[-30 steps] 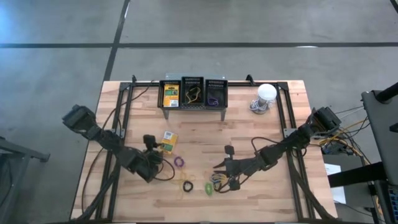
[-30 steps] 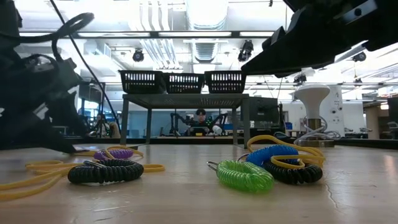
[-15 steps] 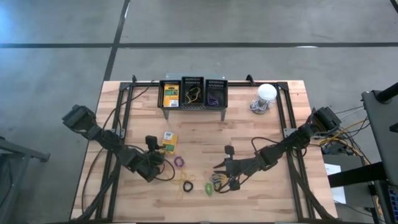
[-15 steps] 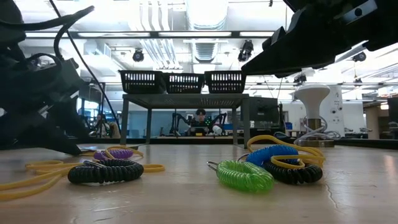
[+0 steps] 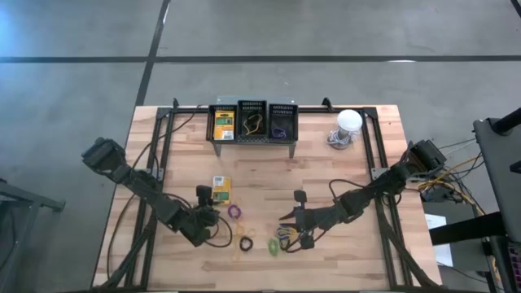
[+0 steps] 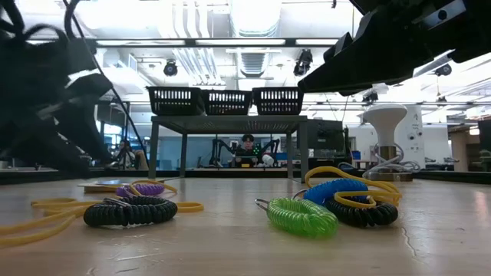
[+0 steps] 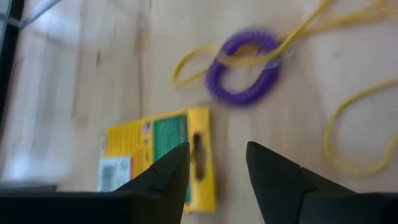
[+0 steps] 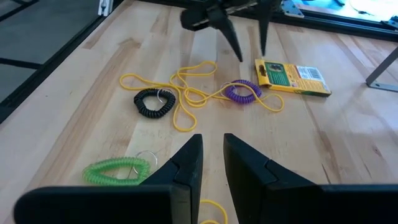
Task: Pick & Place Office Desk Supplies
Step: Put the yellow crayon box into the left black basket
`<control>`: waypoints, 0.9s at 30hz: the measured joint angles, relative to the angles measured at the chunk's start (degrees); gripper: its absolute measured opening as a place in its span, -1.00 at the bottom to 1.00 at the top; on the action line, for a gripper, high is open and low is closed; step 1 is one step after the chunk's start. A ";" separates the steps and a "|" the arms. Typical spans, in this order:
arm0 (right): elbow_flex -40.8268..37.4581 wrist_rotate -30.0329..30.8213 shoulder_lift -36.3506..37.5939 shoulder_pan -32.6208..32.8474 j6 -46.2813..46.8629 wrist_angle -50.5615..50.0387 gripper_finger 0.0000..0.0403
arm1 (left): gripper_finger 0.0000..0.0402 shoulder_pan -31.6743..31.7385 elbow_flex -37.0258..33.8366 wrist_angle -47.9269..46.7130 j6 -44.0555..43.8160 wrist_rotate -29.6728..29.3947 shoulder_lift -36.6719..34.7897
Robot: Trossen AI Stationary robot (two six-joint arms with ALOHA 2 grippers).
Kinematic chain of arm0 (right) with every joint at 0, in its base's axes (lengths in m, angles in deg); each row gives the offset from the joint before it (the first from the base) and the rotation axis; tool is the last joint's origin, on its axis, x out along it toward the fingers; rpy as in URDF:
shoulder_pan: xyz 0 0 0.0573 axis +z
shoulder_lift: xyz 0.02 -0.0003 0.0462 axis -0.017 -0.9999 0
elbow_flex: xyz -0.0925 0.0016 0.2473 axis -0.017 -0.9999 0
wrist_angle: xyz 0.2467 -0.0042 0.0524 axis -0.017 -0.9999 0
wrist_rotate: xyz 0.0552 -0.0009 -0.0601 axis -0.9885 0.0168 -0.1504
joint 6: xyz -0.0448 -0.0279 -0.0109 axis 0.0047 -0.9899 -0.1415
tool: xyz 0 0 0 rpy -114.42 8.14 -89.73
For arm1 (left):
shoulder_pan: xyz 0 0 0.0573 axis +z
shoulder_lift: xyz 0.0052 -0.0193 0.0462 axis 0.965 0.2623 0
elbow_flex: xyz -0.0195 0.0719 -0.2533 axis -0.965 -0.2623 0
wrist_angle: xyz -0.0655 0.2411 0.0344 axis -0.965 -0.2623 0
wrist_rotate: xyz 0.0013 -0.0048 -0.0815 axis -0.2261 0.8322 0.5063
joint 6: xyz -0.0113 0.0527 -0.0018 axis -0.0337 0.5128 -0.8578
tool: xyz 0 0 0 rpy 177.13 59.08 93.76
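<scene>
A yellow-and-green crayon box (image 5: 221,189) lies flat on the table; it also shows in the left wrist view (image 7: 160,158). My left gripper (image 5: 204,195) hovers open just left of it, fingers (image 7: 163,174) apart over its near end, touching nothing. A purple coil band (image 7: 244,62) and thin yellow rubber bands (image 8: 186,93) lie beside the box. A black coil (image 5: 246,242), a green coil (image 6: 301,217) and a heap of blue, yellow and black bands (image 6: 349,201) lie near the front. My right gripper (image 5: 286,217) hangs above that heap, open by a narrow gap (image 8: 212,155), empty.
Three black baskets (image 5: 253,122) stand on a grey shelf at the far edge, holding a crayon box, a yellow band and a purple band. A white bulb-like object (image 5: 348,124) stands at the far right. Black rails (image 5: 163,155) run along both table sides.
My left gripper has moved a little toward the table's near and right edges, coming alongside the crayon box. The box has turned straighter and shifted slightly toward the near edge; the bands have stayed where they were.
</scene>
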 joint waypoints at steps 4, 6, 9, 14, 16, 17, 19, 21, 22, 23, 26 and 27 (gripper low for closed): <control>0.01 0.00 0.00 0.00 0.24 -0.04 -0.68 | -0.13 0.12 -1.77 -2.94 -1.33 -0.56 0.05; 0.01 0.00 0.00 0.00 0.24 -0.07 -0.69 | -0.10 0.07 -3.46 -2.90 -1.40 -1.18 0.11; 0.01 0.00 0.00 0.00 0.26 -0.09 -0.70 | -0.07 0.28 -5.56 -1.39 -1.58 -2.27 0.04; 0.01 0.00 0.00 0.02 0.22 -0.09 -0.70 | -0.07 0.26 -8.10 3.08 -1.47 -5.49 -0.03; 0.00 -0.01 0.00 0.00 0.22 -0.07 -0.70 | -0.08 0.47 -8.89 5.44 -0.56 -5.96 -0.07; 0.00 0.00 0.00 0.00 0.25 -0.04 -0.69 | -0.09 0.61 -9.24 6.49 0.02 -5.94 -0.11; 0.01 0.00 0.00 0.00 0.26 0.00 -0.69 | -0.11 0.66 -9.69 7.69 0.19 -6.03 -0.11; -0.01 0.00 0.00 0.00 0.24 0.02 -0.69 | -0.15 0.69 -10.22 8.80 -0.10 -6.38 -0.15; -0.01 0.00 0.00 0.00 0.26 0.02 -0.69 | -0.17 0.72 -10.51 9.49 -0.19 -6.70 -0.15; 0.01 0.00 0.00 0.00 0.28 0.04 -0.69 | -0.21 0.72 -10.81 10.25 -0.25 -7.08 -0.15; 0.01 0.00 0.00 0.00 0.25 0.09 -0.71 | -0.34 1.02 -11.23 11.75 -0.29 -8.06 -0.13; 0.00 0.00 0.00 0.00 0.26 0.11 -0.71 | -0.39 1.17 -11.23 11.90 -0.35 -8.16 -0.09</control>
